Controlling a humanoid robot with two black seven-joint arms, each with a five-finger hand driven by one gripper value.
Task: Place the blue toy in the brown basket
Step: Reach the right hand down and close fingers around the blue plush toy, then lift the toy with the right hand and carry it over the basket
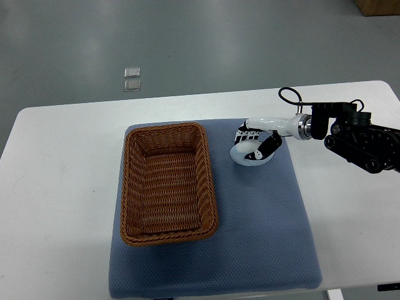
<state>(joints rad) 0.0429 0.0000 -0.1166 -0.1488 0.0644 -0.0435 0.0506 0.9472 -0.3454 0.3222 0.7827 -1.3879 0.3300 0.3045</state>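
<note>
A rectangular brown wicker basket (169, 184) sits on the left of a blue fabric mat (262, 237). The mat lies on a white table (56, 206). The robot's white right hand (256, 145) is just right of the basket.

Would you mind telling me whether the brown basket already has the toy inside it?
No, the brown basket shows only bare wicker inside, while the right hand is beside it over the blue mat.

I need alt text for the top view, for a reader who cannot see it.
The robot's right hand reaches over a blue mat, just right of an empty brown basket lying on the mat. The mat covers a white table. A pale blue toy is visible at the hand's fingers.
</note>
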